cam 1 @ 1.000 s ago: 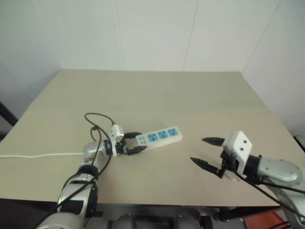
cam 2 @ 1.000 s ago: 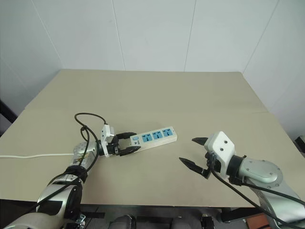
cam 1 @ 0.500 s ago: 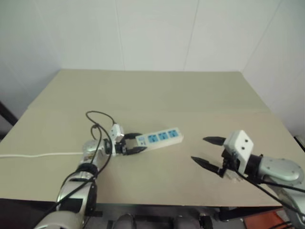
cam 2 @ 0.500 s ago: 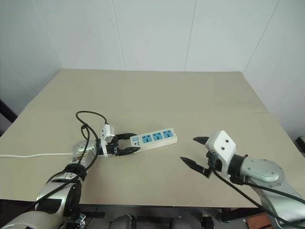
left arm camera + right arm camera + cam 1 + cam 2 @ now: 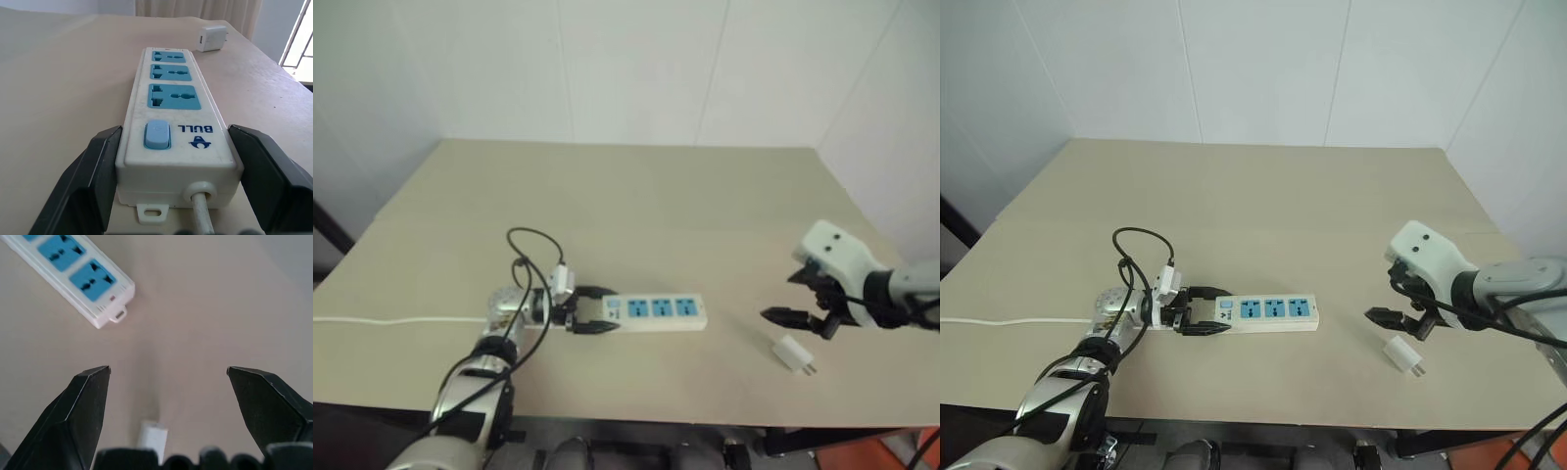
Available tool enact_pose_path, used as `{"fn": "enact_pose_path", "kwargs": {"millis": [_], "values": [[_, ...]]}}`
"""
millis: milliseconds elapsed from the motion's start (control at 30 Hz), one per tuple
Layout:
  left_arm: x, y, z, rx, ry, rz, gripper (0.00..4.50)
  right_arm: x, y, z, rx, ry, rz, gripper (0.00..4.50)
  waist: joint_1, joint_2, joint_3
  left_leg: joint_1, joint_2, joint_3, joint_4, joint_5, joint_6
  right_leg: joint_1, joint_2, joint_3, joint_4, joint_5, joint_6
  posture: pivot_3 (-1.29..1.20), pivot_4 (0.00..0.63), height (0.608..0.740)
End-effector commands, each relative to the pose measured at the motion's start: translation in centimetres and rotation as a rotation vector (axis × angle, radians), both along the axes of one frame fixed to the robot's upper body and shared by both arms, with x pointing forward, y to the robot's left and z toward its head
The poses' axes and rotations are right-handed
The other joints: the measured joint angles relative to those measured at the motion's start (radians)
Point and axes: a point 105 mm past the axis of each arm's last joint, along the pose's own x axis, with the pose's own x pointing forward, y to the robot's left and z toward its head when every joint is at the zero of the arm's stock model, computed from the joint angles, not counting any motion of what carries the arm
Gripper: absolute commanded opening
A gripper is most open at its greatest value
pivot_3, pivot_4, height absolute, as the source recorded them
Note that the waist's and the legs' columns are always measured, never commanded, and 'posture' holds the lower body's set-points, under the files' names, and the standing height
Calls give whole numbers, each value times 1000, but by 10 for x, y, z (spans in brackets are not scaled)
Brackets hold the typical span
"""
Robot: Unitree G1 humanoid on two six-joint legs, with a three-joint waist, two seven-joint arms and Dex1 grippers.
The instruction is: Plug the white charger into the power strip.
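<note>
Swung level since a second ago, the glossy white power strip (image 5: 1263,313) lies on the matte beige table (image 5: 1263,196) beneath white wall panels (image 5: 1263,69), its switch end clamped in the left gripper (image 5: 1197,315); the right gripper (image 5: 1398,303), fingers spread, hangs above the white cube charger (image 5: 1402,354).

The brand "BULL" with a small logo stands on the power strip (image 5: 178,147), beside its blue switch (image 5: 157,135); nothing else is readable.

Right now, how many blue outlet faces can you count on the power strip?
3, in one row along the top of the power strip: one next to the blue switch at the end the left gripper holds, one in the middle, one near the free end.
</note>
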Motion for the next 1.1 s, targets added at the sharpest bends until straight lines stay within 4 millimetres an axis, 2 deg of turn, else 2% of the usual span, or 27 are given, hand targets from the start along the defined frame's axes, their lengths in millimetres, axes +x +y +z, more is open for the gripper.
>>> {"fn": "enact_pose_path", "kwargs": {"millis": [33, 267, 633, 1100], "values": [[-6, -6, -2, 1, -23, -37, 3221, -8, -1, -15, -16, 125, -60, 4500, 1, 0, 0, 0, 0, 0, 0, 0, 0, 0, 0, 0, 0, 0, 0, 0, 150, 740], [-9, -11, -3, -26, -32, -46, 3221, -5, -7, -38, -64, 212, -130, 4500, 4, 0, 0, -1, 0, 0, 1, 0, 0, -1, 0, 0, 0, 0, 0, 0, 150, 740], [-12, -7, -6, -34, -34, -27, 3221, 12, -20, -48, -89, 212, -186, 4500, 2, 1, -1, -1, 0, 0, 1, 0, 0, -1, 0, 0, 1, 0, 0, 0, 150, 740], [-14, -4, -10, -26, -30, -7, 3221, 14, -26, -65, -84, 279, -220, 4500, -2, 2, -1, -1, 0, 0, 1, 0, 0, -1, 0, 0, 1, 0, 0, 0, 150, 740]]}}
